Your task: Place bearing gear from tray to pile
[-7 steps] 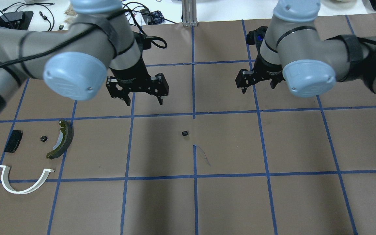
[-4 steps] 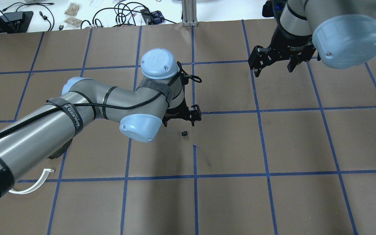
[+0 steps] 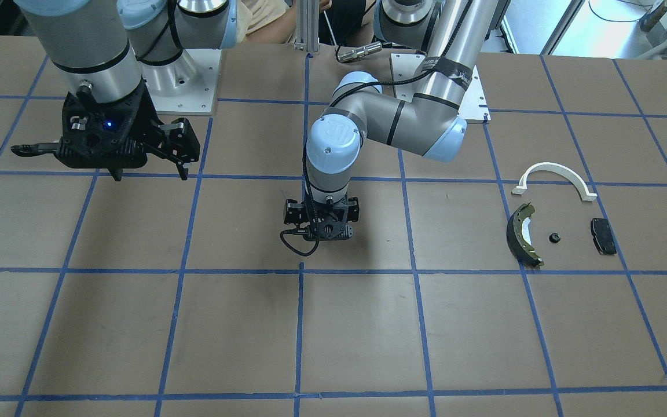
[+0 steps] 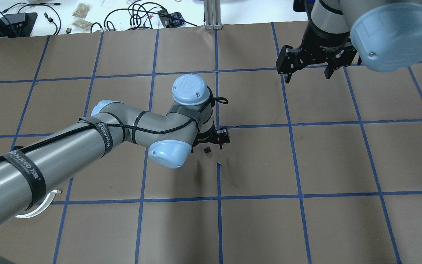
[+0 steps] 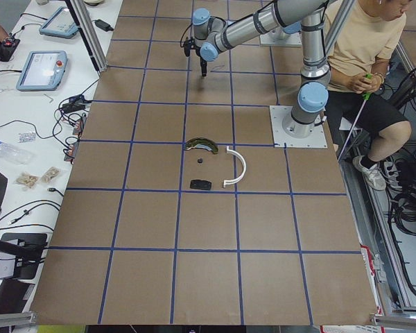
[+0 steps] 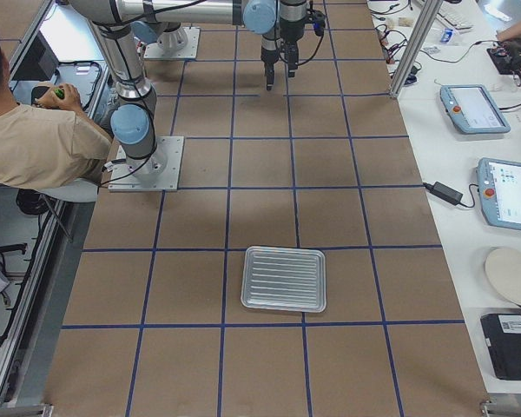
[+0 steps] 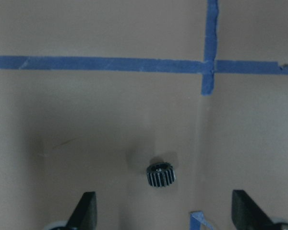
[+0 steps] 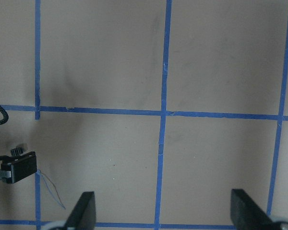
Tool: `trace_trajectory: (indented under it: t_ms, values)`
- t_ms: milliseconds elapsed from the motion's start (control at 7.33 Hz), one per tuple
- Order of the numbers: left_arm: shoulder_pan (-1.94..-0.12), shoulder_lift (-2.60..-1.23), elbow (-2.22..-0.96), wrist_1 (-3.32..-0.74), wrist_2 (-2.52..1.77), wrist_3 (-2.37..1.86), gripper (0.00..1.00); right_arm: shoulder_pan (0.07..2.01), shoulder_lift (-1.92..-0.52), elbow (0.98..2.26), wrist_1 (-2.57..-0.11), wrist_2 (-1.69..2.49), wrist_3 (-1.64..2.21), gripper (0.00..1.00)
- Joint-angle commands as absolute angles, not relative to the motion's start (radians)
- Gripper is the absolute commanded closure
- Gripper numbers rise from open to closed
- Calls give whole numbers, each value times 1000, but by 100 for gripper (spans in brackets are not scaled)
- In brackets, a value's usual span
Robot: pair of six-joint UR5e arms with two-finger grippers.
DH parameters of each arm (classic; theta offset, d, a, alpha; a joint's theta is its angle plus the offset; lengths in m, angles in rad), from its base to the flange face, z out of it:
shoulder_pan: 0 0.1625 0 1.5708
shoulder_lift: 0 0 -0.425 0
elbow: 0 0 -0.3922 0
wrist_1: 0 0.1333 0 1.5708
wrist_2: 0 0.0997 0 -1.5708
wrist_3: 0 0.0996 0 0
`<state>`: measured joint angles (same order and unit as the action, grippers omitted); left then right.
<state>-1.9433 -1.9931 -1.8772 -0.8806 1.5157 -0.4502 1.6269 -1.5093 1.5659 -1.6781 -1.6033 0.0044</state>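
The left gripper, fingers spread apart, hung just above the small black bearing gear lying between them on the tabletop; the right gripper, likewise parted, was well away.

Ribbed tray lies flat on bench, straddling a tape line. Up-left of tray sits robot base, w/ seated person beyond it at frame edge. Far behind tray an arm hangs its pincer tips-down. View-right of tray: side table w/ tablets & plate.
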Motion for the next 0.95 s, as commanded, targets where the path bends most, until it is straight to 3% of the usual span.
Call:
trace_trajectory:
  t_ms: [0,136,409,545,818]
  values:
    - [-1944,-2042,-1876,-823,1520,-468,0,1609,-1534,1569,-1674,-1600,-11,0]
    - [-1945,-2043,-1875,-807,1523,-462,3,1595,-1539,1568,-1684,-1612,-24,0]
    - [-1941,-2025,-1879,-828,1517,-463,77,1548,-1562,1577,-1665,-1603,-28,0]
    - [-1940,-2020,-1882,-844,1517,-462,88,1548,-1562,1580,-1664,-1609,-29,0]
    - [-1942,-2013,-1882,-856,1516,-459,93,1551,-1560,1585,-1663,-1612,-15,0]
